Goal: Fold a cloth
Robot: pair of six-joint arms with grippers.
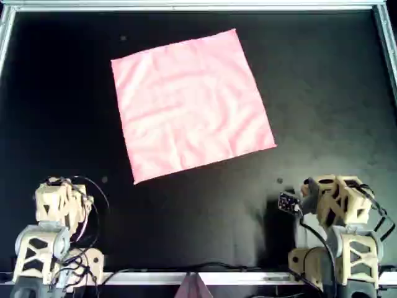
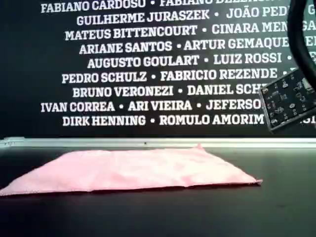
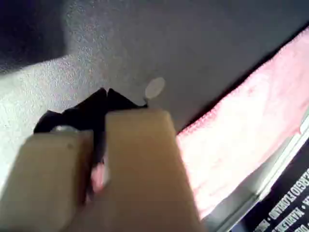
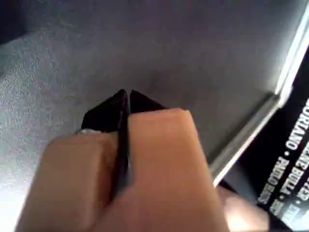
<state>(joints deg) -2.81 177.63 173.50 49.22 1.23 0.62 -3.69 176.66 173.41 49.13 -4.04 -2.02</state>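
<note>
The light pink cloth (image 1: 192, 105) lies flat and slightly wrinkled on the black table, spread out as a tilted square in the far middle of the overhead view. It also shows in the exterior view (image 2: 133, 170) and at the edge of the first wrist view (image 3: 241, 130). My first gripper (image 3: 105, 93) is shut and empty above the bare table, at the overhead view's lower left (image 1: 60, 184), well short of the cloth's near corner. My second gripper (image 4: 126, 93) is shut and empty at the overhead view's lower right (image 1: 329, 184), apart from the cloth.
A metal rail (image 1: 198, 6) frames the table's far edge and sides. A small pale dot (image 3: 154, 88) marks the table just beyond my first gripper. A dark wall with white names (image 2: 148, 74) stands behind the table. A circuit board (image 2: 289, 98) hangs at the exterior view's right.
</note>
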